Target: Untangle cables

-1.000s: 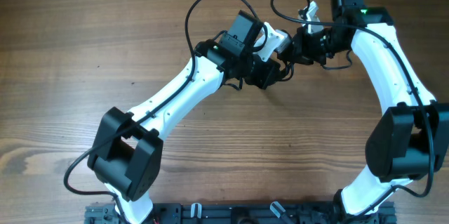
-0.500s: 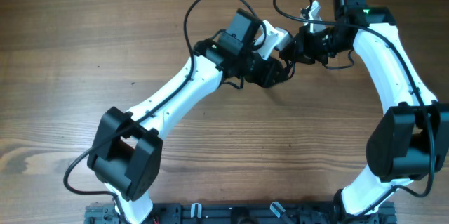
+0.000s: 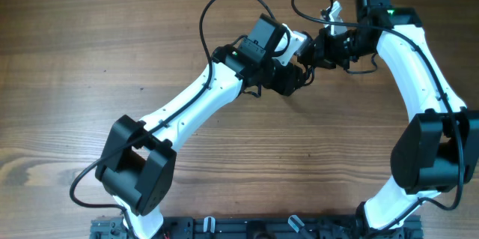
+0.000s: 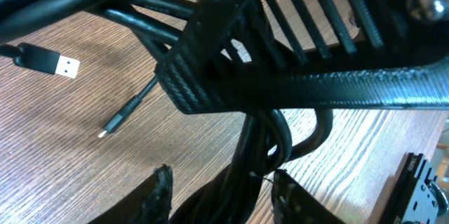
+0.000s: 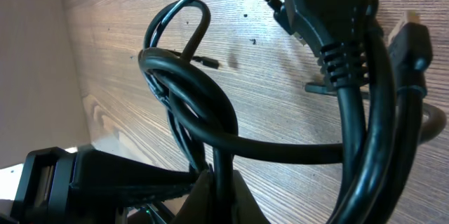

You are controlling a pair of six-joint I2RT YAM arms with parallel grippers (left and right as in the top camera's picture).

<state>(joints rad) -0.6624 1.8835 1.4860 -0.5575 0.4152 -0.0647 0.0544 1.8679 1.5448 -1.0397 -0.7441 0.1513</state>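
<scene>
The cables (image 3: 305,65) are a black tangle hanging between my two grippers at the far middle of the table. In the left wrist view the bundle (image 4: 245,168) runs between the fingers of my left gripper (image 4: 221,178). Those fingers stand open, with bare table showing between the left fingertip (image 4: 162,182) and the cords. A USB plug (image 4: 62,63) and a small thin plug (image 4: 116,122) hang above the wood. My right gripper (image 5: 222,182) is shut on one black cord (image 5: 223,150) below a knotted loop (image 5: 186,87). A large moulded plug (image 5: 330,20) hangs to its right. From overhead, my left gripper (image 3: 296,76) and right gripper (image 3: 310,56) almost touch.
The right gripper's black body (image 4: 295,76) crosses just above the left fingers. A thin black loop with a white end (image 3: 329,10) lies behind the grippers. A larger black loop (image 3: 213,14) arcs behind the left arm. A dark rail (image 3: 247,228) runs along the front edge.
My left gripper has opened, and it has shifted slightly to the right. The right gripper has kept its grip and barely moved.
</scene>
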